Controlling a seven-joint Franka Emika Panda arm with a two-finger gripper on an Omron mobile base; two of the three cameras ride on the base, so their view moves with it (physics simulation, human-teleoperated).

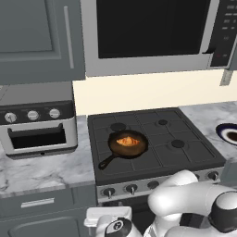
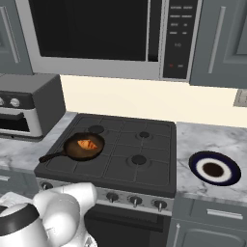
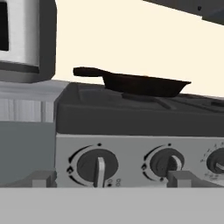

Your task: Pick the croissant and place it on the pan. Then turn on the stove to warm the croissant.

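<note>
The small dark round stove knob, rigid and ridged, probably wanted pinching across its pale pointer bar. The jaws stood wide apart and empty around it; the golden lumpy croissant already lay in the dark cast-iron pan.

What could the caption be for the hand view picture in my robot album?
Open claw faces the stove knobs, with the pan sitting on top.

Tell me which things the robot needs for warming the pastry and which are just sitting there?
Needed:
- small golden-orange croissant, inside
- round dark cast-iron pan
- black gas stove
- dark stove knobs

Just there:
- silver toaster oven
- dark blue-rimmed plate
- microwave
</note>
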